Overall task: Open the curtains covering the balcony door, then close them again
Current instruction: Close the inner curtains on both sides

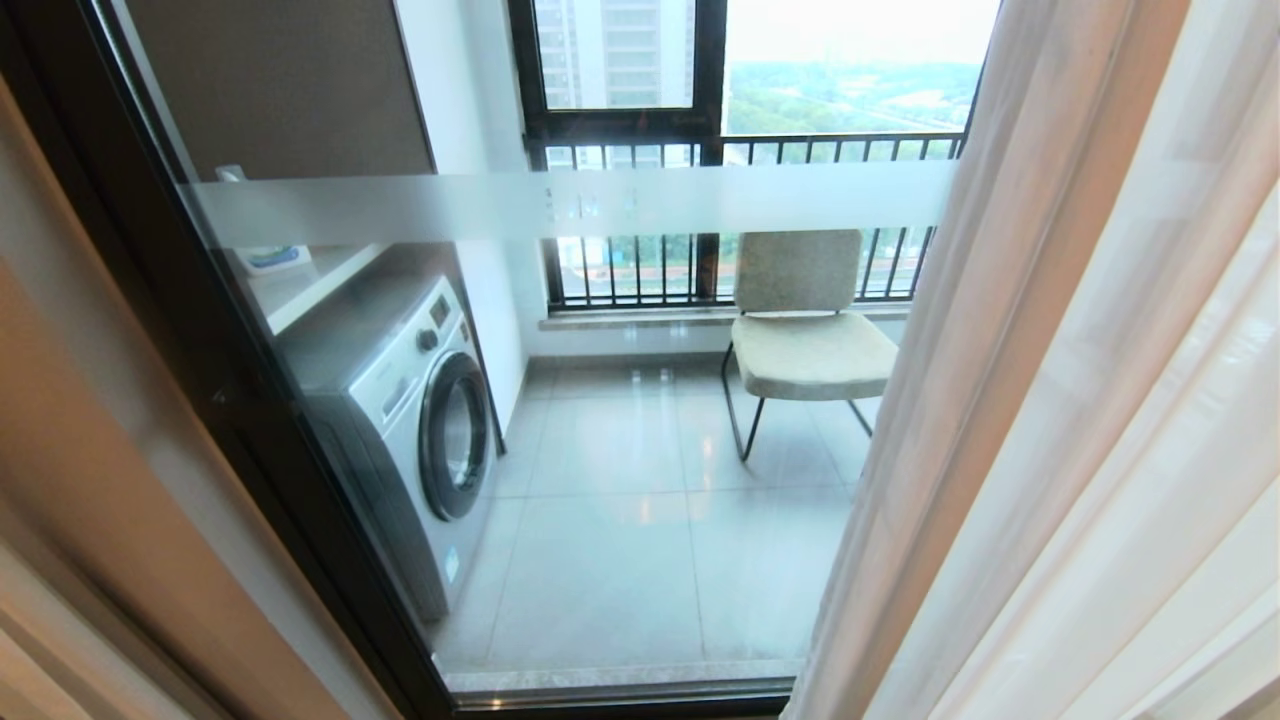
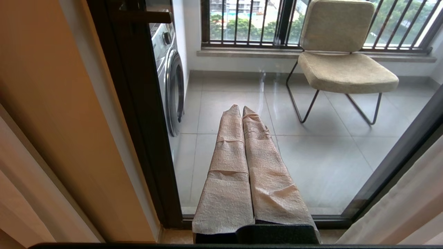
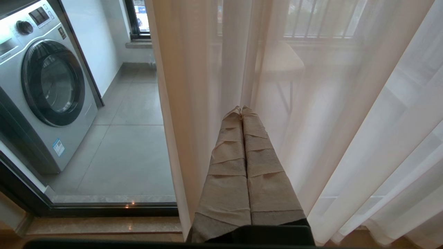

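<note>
A tiled balcony floor lies beyond the glass of the balcony door, whose black frame runs down the left side and along the bottom, with a frosted white band crossing the pane. On the left of the balcony a silver washer stands under a shelf, its round door facing the room; whether anything is inside the drum cannot be told. A small white and blue thing sits on the shelf, too blurred by the band to name. Farther back a beige chair on thin black legs stands before a window with railing bars, with trees and towers outside.

The curtains hang on the right, sheer white folds bunched from top to floor, covering the right part of the door and leaving the glass to the left bare. A strip of beige fabric shows along the far left edge.

Neither arm appears in the head view. The left gripper, its fingers wrapped in pale cloth and pressed together with nothing between them, points at the bare glass near the left frame. The right gripper, wrapped the same way and likewise closed and empty, has its tips up against the sheer folds just beside the curtain's free edge.
</note>
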You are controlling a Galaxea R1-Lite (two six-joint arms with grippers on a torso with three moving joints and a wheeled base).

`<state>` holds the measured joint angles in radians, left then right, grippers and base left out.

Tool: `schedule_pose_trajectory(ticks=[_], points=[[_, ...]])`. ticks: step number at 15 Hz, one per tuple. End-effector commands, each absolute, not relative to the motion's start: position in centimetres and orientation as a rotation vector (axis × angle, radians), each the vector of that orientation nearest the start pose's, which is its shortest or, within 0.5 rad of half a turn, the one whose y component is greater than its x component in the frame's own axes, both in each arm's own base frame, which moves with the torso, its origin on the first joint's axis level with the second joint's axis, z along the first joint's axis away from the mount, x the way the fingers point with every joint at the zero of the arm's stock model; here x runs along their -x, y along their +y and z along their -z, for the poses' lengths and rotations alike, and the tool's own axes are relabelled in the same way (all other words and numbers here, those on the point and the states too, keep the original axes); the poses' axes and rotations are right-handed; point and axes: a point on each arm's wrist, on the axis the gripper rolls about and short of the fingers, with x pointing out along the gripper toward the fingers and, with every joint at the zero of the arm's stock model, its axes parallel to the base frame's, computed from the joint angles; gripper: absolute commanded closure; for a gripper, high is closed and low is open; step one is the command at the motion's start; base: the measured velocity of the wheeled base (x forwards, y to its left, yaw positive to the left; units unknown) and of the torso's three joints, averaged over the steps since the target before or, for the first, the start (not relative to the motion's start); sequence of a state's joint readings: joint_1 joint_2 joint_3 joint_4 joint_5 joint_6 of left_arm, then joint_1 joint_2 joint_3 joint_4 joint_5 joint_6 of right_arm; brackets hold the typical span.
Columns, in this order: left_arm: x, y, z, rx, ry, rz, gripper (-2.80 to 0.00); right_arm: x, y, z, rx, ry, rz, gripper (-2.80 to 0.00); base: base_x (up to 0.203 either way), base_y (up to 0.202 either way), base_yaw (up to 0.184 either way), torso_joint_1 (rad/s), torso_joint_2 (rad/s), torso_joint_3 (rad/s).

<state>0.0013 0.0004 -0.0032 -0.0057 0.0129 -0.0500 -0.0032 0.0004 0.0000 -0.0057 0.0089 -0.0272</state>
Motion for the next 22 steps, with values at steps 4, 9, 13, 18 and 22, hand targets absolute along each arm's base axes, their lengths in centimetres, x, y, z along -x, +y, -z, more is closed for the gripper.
schedule_pose_trajectory(ticks=[4,9,13,18,22], points=[[2.30,0.02,-7.70,0.051,-0.010,-0.014,0.00,2.28,0.03,-7.61,0.028,-0.006,-0.006,0.00,0.000,0.000,0.000,0.000,0.00,0.000],[2.30,0.03,-7.70,0.051,-0.010,-0.015,0.00,2.28,0.03,-7.61,0.028,-0.006,-0.006,0.00,0.000,0.000,0.000,0.000,0.00,0.000],[2.30,0.03,-7.70,0.050,-0.010,-0.015,0.00,2.28,0.03,-7.61,0.028,-0.006,-0.006,0.00,0.000,0.000,0.000,0.000,0.00,0.000],[2.30,0.03,-7.70,0.049,-0.010,-0.015,0.00,2.28,0.03,-7.61,0.028,-0.006,-0.006,0.00,0.000,0.000,0.000,0.000,0.00,0.000],[2.30,0.03,-7.70,0.051,-0.010,-0.015,0.00,2.28,0.03,-7.61,0.028,-0.006,-0.006,0.00,0.000,0.000,0.000,0.000,0.00,0.000]])
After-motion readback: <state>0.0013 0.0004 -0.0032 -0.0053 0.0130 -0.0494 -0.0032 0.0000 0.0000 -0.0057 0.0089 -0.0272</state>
